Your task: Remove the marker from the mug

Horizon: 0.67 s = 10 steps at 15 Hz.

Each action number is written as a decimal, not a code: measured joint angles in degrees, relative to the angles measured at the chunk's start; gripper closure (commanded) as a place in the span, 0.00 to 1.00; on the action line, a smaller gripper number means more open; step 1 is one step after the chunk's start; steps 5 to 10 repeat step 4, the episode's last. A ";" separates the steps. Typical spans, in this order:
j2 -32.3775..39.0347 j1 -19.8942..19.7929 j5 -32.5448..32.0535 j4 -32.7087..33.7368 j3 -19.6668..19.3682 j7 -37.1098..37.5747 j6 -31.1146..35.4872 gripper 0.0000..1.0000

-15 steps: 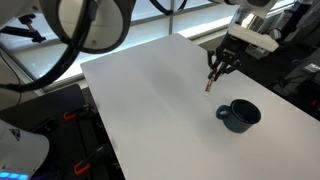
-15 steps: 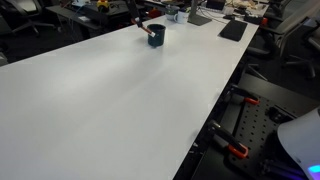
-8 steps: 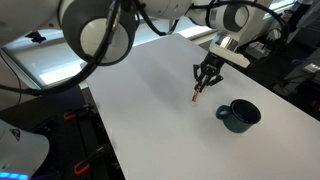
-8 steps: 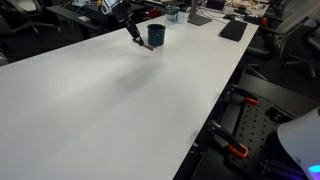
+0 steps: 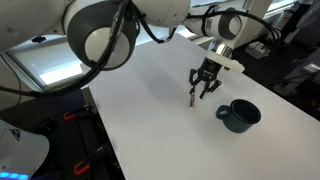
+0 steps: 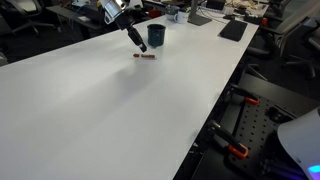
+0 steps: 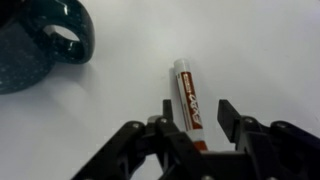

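Note:
The marker (image 7: 186, 90), reddish with a dark end, lies flat on the white table, outside the mug. It also shows in both exterior views (image 5: 191, 100) (image 6: 145, 56). My gripper (image 7: 198, 108) is open, its fingers on either side of the marker with a gap on each side. It hovers just above the marker in both exterior views (image 5: 204, 85) (image 6: 133, 40). The dark blue-grey mug (image 5: 238, 116) stands upright a short way from the marker (image 6: 156, 36). In the wrist view it fills the upper left corner (image 7: 40, 45).
The white table (image 5: 140, 110) is large and bare around the marker. Its edges drop off beside black equipment with orange clamps (image 6: 240, 150). Desk clutter (image 6: 200, 15) stands behind the table's far end.
My gripper carried the marker away from the mug and down to the table, then opened. The marker now lies flat on the table. The mug has not moved.

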 measured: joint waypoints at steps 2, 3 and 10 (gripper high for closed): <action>0.01 0.00 -0.49 0.00 -0.02 -0.05 -0.01 0.26; 0.01 0.00 -0.54 0.00 -0.04 -0.07 -0.01 0.24; 0.01 0.00 -0.55 0.00 -0.04 -0.08 -0.01 0.24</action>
